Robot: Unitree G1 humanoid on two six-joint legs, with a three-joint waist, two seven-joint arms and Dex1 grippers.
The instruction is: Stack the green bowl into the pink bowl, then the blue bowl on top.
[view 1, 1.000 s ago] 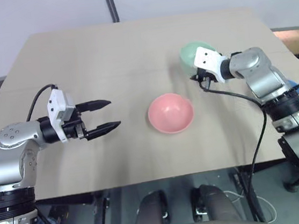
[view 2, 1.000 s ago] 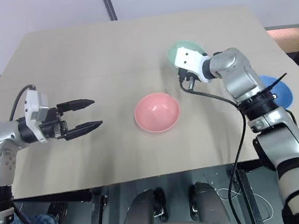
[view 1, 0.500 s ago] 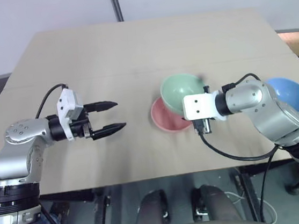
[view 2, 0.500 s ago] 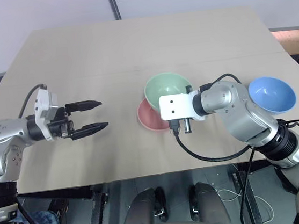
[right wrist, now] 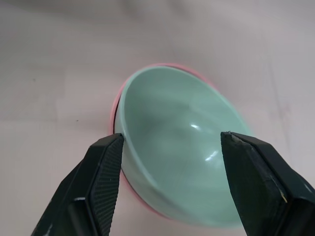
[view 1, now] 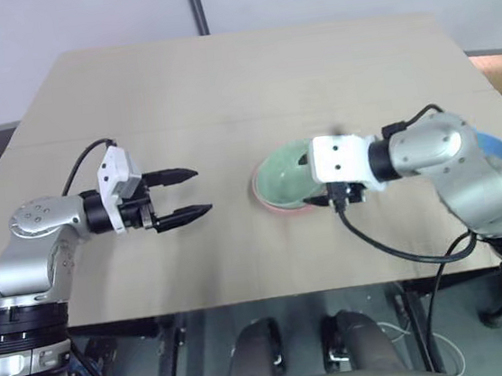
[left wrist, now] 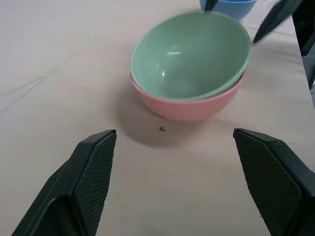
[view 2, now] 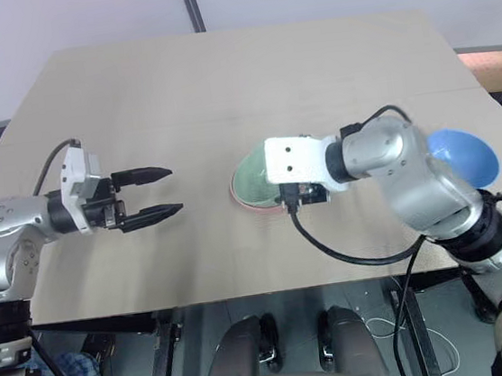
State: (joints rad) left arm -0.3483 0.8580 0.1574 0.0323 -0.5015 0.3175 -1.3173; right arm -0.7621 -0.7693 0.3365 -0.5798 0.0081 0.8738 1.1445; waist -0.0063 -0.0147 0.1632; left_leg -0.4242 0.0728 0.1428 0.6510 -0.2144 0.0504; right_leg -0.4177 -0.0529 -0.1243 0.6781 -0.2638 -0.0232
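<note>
The green bowl (view 1: pixel 283 175) sits slightly tilted inside the pink bowl (left wrist: pixel 189 107), just right of the table's middle. My right gripper (right wrist: pixel 171 139) is open at the right side of the stack, a finger on each side of the green bowl's right rim and nothing held. Its dark fingertips (left wrist: pixel 273 17) also show beyond the bowls in the left wrist view. The blue bowl (view 2: pixel 465 156) rests upright near the table's right edge, partly hidden by my right arm. My left gripper (view 1: pixel 201 191) is open and empty, hovering to the left of the stack and pointing at it.
The beige table (view 1: pixel 222 91) has bare surface at the back and on the left. A black pole (view 1: pixel 196 4) rises behind its far edge. A tan object (view 1: pixel 496 69) lies off the right side. A black cable (view 1: pixel 380 241) hangs from my right wrist.
My right gripper brought the green bowl from the back right, set it into the pink bowl and opened. My left gripper has stayed open in place.
</note>
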